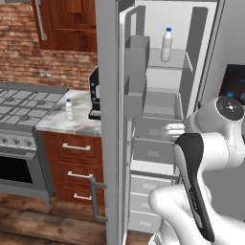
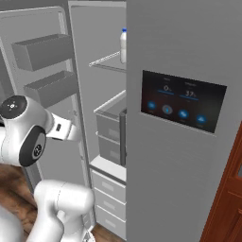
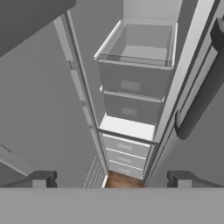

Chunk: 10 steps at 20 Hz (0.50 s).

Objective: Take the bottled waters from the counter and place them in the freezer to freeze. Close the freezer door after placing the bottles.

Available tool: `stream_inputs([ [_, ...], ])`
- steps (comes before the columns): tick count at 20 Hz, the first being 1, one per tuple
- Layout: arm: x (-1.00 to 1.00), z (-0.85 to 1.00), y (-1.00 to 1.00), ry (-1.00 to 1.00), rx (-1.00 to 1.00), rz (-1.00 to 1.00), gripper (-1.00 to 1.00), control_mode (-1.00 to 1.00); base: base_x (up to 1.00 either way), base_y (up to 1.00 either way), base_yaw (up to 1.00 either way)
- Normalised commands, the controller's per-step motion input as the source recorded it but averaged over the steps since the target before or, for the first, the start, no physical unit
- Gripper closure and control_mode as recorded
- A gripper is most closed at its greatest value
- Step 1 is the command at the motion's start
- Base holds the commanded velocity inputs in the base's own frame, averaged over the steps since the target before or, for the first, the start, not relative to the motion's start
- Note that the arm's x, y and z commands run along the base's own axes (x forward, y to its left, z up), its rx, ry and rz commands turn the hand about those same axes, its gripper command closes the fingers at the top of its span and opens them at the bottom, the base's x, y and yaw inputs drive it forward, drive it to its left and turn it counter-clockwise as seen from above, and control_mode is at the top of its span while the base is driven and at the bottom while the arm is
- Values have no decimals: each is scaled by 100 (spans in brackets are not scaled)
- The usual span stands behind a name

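My gripper [image 3: 112,179]: fingers spread wide, nothing between them, looking down into the open freezer [image 3: 135,78]
Bottle already placed: one bottled water [image 1: 166,44] stands upright on the upper freezer shelf [image 1: 174,60]
Bottle to fetch: the second bottled water [image 1: 70,110] stands upright on the marble worktop [image 1: 72,122], just beside the gas stove [image 1: 24,103], near the coffee machine [image 1: 94,95]
Handling, my guess: light, thin plastic that may dent, smooth and a bit slippery, easy to tip
Where I'd grip: across the labelled body at mid-height, not the cap
Freezer door [image 1: 109,119]: swung open, to be shut last
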Motion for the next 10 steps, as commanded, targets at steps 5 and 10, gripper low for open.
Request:
stream_inputs([
  [5,0,-54,0,6,-6,0,-100,-100,0,0,0],
  [10,0,-35,0,9,-2,0,-100,-100,0,0,0],
])
